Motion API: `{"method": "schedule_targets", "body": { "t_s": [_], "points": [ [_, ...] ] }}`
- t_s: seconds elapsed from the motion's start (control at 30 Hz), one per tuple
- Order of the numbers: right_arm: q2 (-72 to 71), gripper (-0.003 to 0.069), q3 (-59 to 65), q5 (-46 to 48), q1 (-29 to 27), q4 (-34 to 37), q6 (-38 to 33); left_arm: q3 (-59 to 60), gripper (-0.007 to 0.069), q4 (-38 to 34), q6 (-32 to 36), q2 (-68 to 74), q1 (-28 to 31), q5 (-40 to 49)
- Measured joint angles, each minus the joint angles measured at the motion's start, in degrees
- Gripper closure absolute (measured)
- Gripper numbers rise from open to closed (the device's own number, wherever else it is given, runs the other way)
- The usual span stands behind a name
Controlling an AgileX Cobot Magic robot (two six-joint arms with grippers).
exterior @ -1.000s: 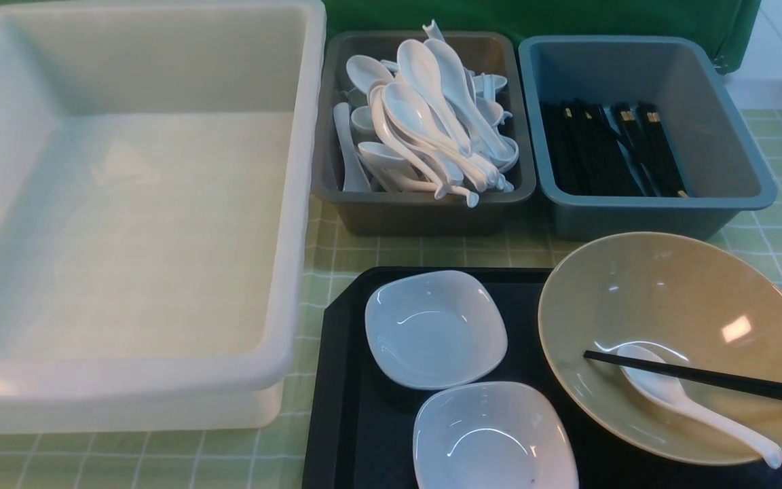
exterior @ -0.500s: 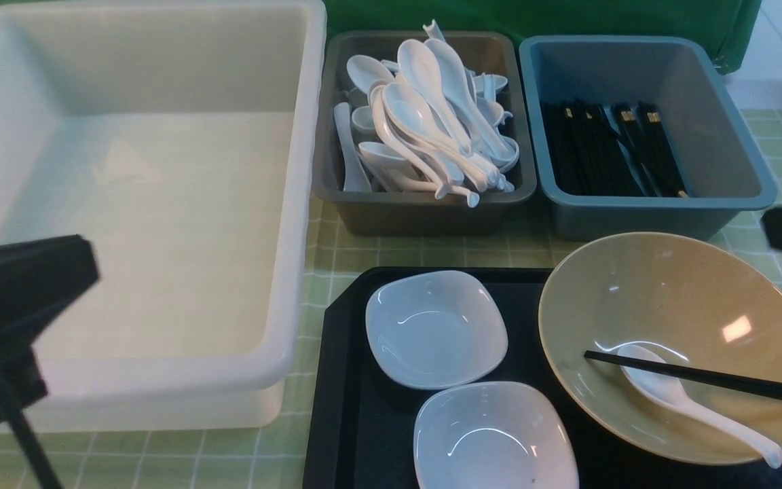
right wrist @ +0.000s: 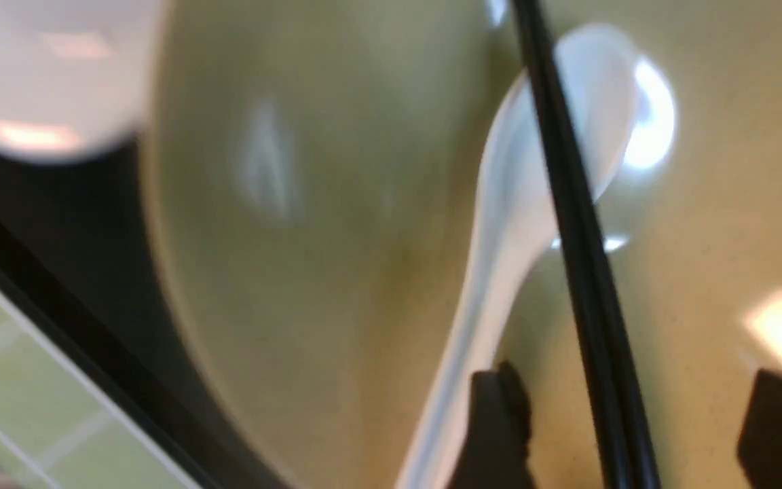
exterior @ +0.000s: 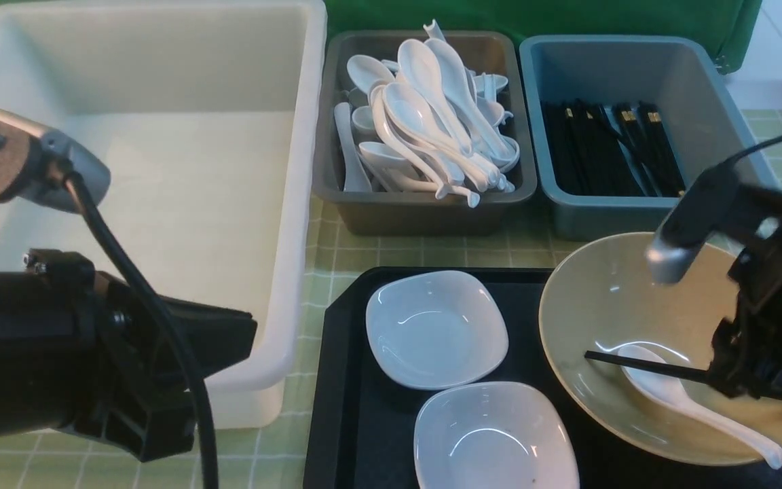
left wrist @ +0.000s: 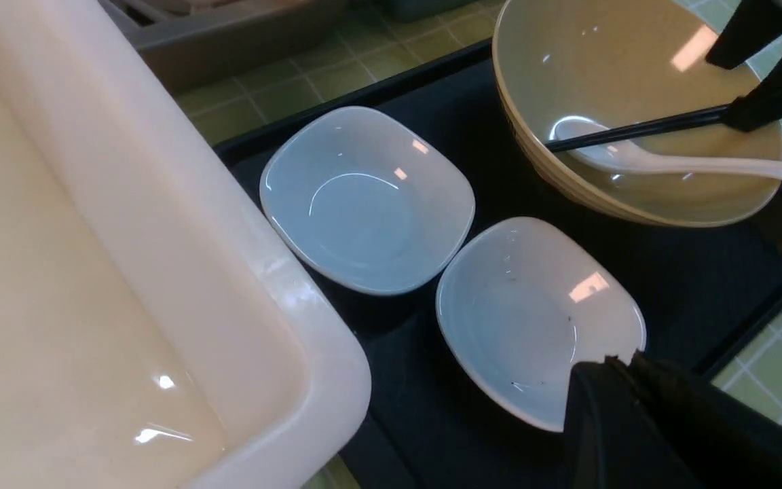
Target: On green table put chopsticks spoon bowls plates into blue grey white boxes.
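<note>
1. Tan bowl (exterior: pixel 635 292) is set on the black tray (exterior: pixel 343 407), chopsticks (exterior: pixel 635 362) laid across a white spoon (exterior: pixel 662 390) inside it.
2. Right pincer (right wrist: pixel 635 421) is spread open, chopsticks straddled, not gripped.
3. Left pincer (exterior: pixel 245 333) is clenched, held near the white box (exterior: pixel 296 204).
4. Two white plates (exterior: pixel 435 329) are placed on the tray, on the green surface (exterior: pixel 432 255).

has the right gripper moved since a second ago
Yes. The right gripper entered from the right and is now over the tan bowl, straddling the chopsticks.
</note>
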Motion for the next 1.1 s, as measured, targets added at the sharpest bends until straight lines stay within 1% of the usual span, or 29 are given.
{"method": "schedule_targets", "body": {
  "t_s": [0.07,0.17,0.2,0.27,0.3,0.33,0.37,0.43,0.5,0.67,0.73,0.93,0.97,1.0,1.03,1.07,1.1],
  "points": [
    [2.7,0.0164,0.0,-0.6,0.3,-1.6,0.0,0.0,0.0624,0.0,0.0,0.0,0.0,0.4],
    [6.5,0.0165,0.0,-2.1,0.5,-2.9,0.6,0.0,0.0624,0.0,0.0,0.0,0.0,0.9],
    [7.2,0.0173,-0.1,-2.3,0.5,-3.1,0.7,0.0,0.0624,0.0,0.0,0.0,0.0,1.0],
    [8.3,0.0215,-0.2,-2.6,0.5,-3.1,0.9,0.0,0.0624,0.0,0.0,0.0,0.0,1.0],
    [8.9,0.0267,-0.5,-2.6,0.5,-3.1,1.1,0.0,0.0624,0.0,0.0,0.0,0.0,1.0],
    [8.9,0.0267,-0.6,-2.6,0.5,-3.1,1.1,0.0,0.0624,0.0,0.0,0.0,0.0,1.0],
    [9.1,0.0372,-1.2,-2.4,0.5,-3.1,1.5,0.0,0.0624,0.0,0.0,0.0,0.0,1.1],
    [9.1,0.0512,-2.7,-1.7,0.5,-3.1,2.2,0.0,0.0624,0.0,0.0,0.0,0.0,1.2],
    [9.1,0.0548,-5.4,-0.2,0.5,-3.2,2.6,0.0,0.0624,0.0,0.0,0.0,0.0,1.2],
    [9.0,0.0545,-12.5,1.9,-0.1,-2.7,3.5,0.0,0.0624,0.0,0.0,0.0,0.0,1.2],
    [9.0,0.0545,-17.2,1.7,-2.1,-0.3,3.9,0.0,0.0624,0.0,0.0,0.0,0.0,0.9],
    [12.3,0.0545,-31.5,-1.4,-10.5,14.0,3.7,0.0,0.0624,-0.5,0.0,0.0,0.0,-1.2],
    [13.0,0.0545,-32.5,-1.7,-10.7,15.0,3.6,0.0,0.0624,-0.5,0.0,0.0,0.0,-1.4],
    [15.5,0.0545,-36.0,-2.7,-12.6,18.3,3.5,0.0,0.0624,-0.8,0.0,0.0,0.0,-2.1],
    [16.8,0.0545,-37.5,-3.2,-13.1,19.7,3.5,0.0,0.0624,-0.8,0.0,0.0,0.0,-2.5],
    [20.6,0.0545,-40.9,-4.9,-14.7,22.9,4.3,0.0,0.0624,-0.9,0.0,0.2,0.0,-3.6],
    [23.0,0.0545,-43.0,-6.3,-15.4,24.6,5.1,0.0,0.0624,-1.0,0.0,0.4,0.0,-4.3]
  ]
}}
